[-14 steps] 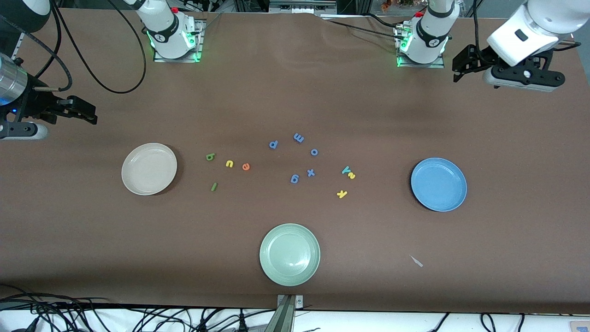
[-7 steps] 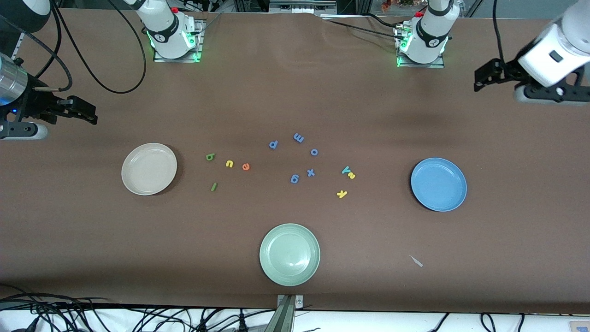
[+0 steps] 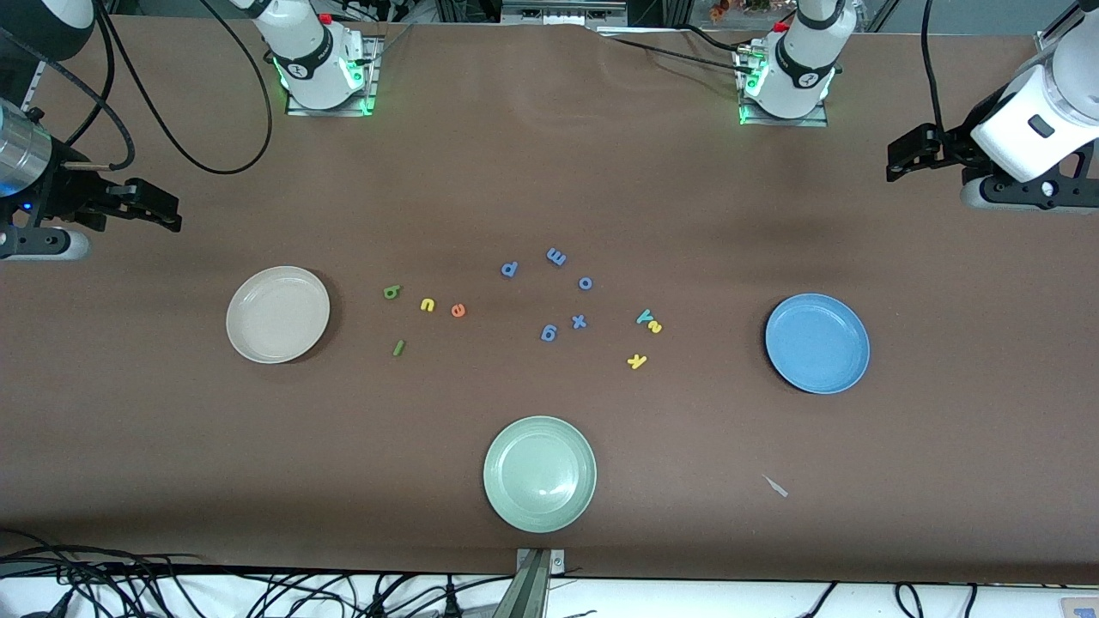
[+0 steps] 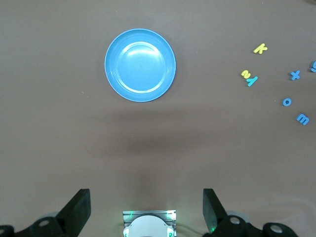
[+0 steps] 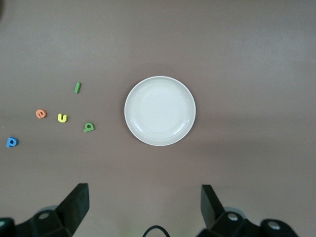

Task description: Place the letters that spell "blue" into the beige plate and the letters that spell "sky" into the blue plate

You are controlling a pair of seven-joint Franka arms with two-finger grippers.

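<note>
Both claws released, empty: left claw high over tabletop at its end, right claw likewise. Letters b, u, e, l lie beside beige plate; y, s, k near blue plate.

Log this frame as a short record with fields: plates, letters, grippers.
beige plate: empty, toward the right arm's end
blue plate: empty, toward the left arm's end
letters b, l, u, e: on the table beside the beige plate
sky letters: on the table, none plated
left gripper: open, empty
right gripper: open, empty
</note>
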